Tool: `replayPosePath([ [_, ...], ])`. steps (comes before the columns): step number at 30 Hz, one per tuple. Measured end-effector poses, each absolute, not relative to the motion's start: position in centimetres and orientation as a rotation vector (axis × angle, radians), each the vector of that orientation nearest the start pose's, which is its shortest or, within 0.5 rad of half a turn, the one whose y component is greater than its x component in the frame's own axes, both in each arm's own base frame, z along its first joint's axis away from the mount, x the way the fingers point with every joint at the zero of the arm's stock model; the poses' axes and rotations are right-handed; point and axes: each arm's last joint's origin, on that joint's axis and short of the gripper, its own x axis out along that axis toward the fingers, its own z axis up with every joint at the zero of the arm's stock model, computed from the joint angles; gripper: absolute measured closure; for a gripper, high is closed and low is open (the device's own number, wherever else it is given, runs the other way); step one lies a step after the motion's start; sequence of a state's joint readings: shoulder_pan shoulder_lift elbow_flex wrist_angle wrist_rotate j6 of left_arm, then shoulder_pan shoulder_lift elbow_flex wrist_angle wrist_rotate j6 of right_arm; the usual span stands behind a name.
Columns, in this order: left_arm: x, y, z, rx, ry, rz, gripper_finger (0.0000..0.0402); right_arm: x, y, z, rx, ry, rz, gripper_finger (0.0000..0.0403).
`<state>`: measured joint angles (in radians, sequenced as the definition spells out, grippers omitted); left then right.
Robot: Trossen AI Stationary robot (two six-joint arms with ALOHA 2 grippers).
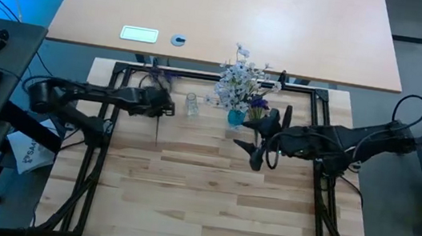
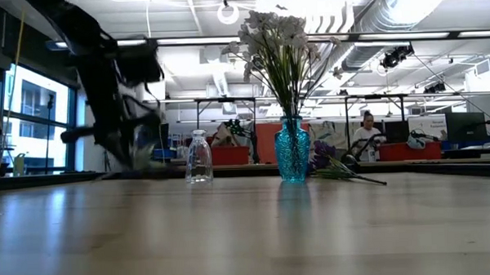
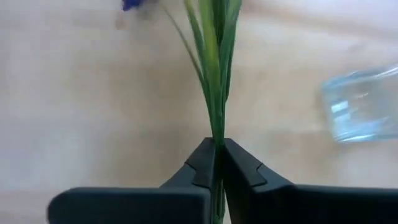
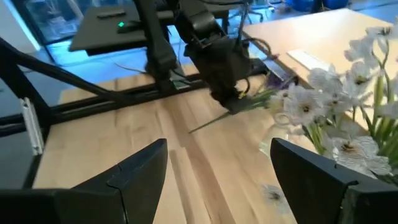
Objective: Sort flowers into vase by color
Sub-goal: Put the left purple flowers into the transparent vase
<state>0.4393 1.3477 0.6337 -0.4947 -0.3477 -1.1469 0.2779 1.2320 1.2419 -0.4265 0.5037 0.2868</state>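
My left gripper (image 1: 165, 107) is over the table's far left part, shut on a purple-blossomed sprig (image 4: 249, 102). The sprig's blossoms (image 1: 160, 75) point toward the far edge and its stem end (image 1: 156, 137) toward the near edge. A clear glass bottle (image 1: 192, 104) stands right of it. A blue vase (image 2: 293, 150) holds white flowers (image 2: 273, 38). More purple sprigs (image 2: 336, 165) lie flat on the table by the vase. My right gripper (image 1: 254, 139) hovers open, near side of the vase. My left gripper pinches the sprig's green stems (image 3: 216, 134) between its two shut fingers (image 3: 199, 163), about midway along. The fingers come from above, pointing down, and lie across the stems. The sprig lies nearly level in the hold, and whether its stem end (image 4: 196, 129) touches the table cannot be told.
A black frame (image 1: 200, 76) runs along the far and side edges of the wooden table. The near half of the table (image 1: 200, 205) is bare wood. Beyond it stands a second, pale table (image 1: 231, 16) with small items. A person (image 2: 366, 133) sits far off in the room.
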Motion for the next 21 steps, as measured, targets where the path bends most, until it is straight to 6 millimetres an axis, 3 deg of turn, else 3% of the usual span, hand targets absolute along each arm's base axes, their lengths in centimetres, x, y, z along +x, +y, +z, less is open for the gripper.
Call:
replayPosePath([
  [9,17.5,8.2,24.2,-0.688,0.218,1.164,0.04,25.1,6.0,40.5,0.144,0.131,-0.233,0.0121],
  [15,18.1,7.0,29.3,-0.415,-0.098,0.781,0.0401,25.3,5.8,42.6,0.198,-0.079,-0.223,0.0121],
  [18,18.7,7.0,30.4,-0.242,-0.188,0.635,0.0401,25.3,5.5,42.9,0.209,-0.107,-0.233,0.0121],
  [21,19.2,7.8,30.0,-0.127,-0.166,0.585,0.0401,25.4,5.4,42.8,0.191,-0.1,-0.242,0.0121],
])
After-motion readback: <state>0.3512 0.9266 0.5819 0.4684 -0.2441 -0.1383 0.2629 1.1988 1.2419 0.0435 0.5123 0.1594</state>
